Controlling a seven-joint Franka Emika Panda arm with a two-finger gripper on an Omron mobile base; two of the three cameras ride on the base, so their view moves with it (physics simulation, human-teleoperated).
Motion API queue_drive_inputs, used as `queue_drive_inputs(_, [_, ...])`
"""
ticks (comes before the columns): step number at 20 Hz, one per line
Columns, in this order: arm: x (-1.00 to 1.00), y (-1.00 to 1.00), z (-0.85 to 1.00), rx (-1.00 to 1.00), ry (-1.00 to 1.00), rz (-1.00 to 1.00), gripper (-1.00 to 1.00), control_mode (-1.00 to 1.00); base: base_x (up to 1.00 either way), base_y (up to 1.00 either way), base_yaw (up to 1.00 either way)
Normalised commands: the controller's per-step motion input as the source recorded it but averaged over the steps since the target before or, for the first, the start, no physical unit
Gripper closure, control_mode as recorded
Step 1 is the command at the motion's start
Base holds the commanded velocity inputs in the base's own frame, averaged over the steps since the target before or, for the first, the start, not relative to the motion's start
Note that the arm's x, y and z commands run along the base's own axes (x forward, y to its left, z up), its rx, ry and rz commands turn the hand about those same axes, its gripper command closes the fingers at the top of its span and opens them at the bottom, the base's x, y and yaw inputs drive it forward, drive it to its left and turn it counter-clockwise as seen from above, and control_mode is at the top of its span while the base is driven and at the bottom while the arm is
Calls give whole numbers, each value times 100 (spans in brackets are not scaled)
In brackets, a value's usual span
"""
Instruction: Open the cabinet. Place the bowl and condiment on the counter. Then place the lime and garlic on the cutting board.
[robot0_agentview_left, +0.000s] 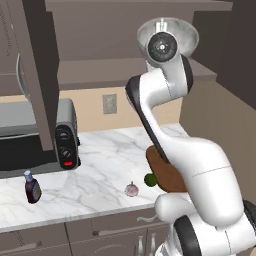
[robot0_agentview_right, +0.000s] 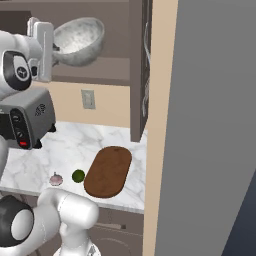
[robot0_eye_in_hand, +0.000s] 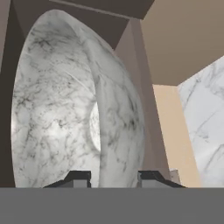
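We see our gripper (robot0_eye_in_hand: 112, 177) clamped on the rim of the bowl (robot0_agentview_right: 79, 40), holding it tilted up at the open cabinet (robot0_agentview_right: 137, 75). On the counter (robot0_agentview_left: 105, 165) below sit the condiment (robot0_agentview_left: 32, 187), garlic (robot0_agentview_left: 131, 189) and lime (robot0_agentview_right: 78, 175), the lime just beside the cutting board (robot0_agentview_right: 108, 171).

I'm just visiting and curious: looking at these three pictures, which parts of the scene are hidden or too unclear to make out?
- Cutting board: in the left base view the arm covers most of it.
- Bowl: in that view the wrist hides its middle.
- Claw: in the hand view only the fingertips show, straddling the bowl's rim; the contact itself is cut off.
- Condiment: label too small to read.
- Cabinet: the open door hides part of its inside in the right base view.
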Motion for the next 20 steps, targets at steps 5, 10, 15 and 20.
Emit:
queue_drive_inputs(5, [-89, 19, 0, 0, 11, 0, 100, -100, 0, 0, 0])
queue_drive_inputs(10, [-90, 12, 0, 0, 12, 0, 100, -100, 0, 0, 0])
queue_drive_inputs(15, [-51, 3, -10, 0, 16, 0, 100, -100, 0, 0, 0])
queue_drive_inputs(20, [-18, 5, -31, 0, 20, 0, 100, -100, 0, 0, 0])
